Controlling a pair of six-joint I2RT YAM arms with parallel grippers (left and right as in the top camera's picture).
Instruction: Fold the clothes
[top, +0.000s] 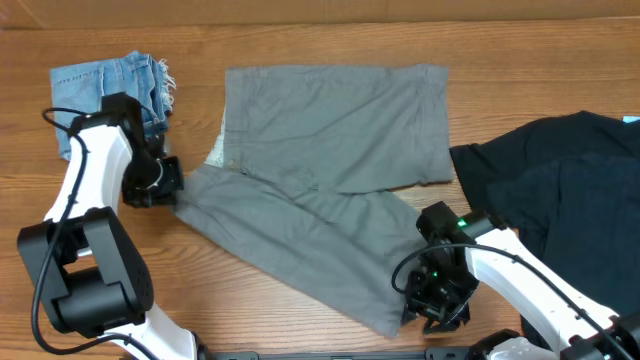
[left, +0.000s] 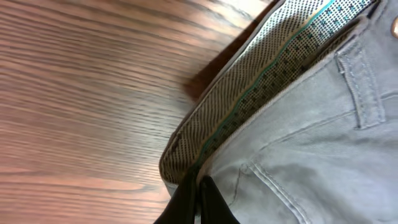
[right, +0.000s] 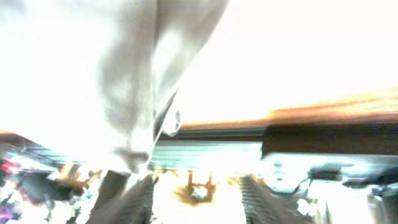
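The shorts (top: 330, 130) lie in the middle of the bench (top: 320, 30), waist to the left. One leg lies flat across the upper middle. The other runs slantwise down to the right, and the upper leg's lower edge lies over it. A whitish lining (top: 215, 152) shows at the waist edge.

The left arm (top: 85, 190) reaches in from the lower left, and the left jaws meet the shorts at the left end of the waist. From the left wrist, the dark tips are clenched together on the edge of the waistband (left: 249, 106). It is turned to show a dotted inner face with a thin teal line along it. A belt loop (left: 360, 87) sits on the grey cloth to the right, and bare wood fills the left of that view.

The right arm (top: 530, 285) comes in from the lower right, and the right jaws are at the hem of the slanting leg. The right wrist view is washed out and blurred. Pale cloth (right: 130, 93) hangs down its left side, and these jaws stand partly open.

The denim (top: 100, 85) lies at the upper left, partly under the left arm. The black T-shirt (top: 560, 190) lies at the right, just beside the upper leg.
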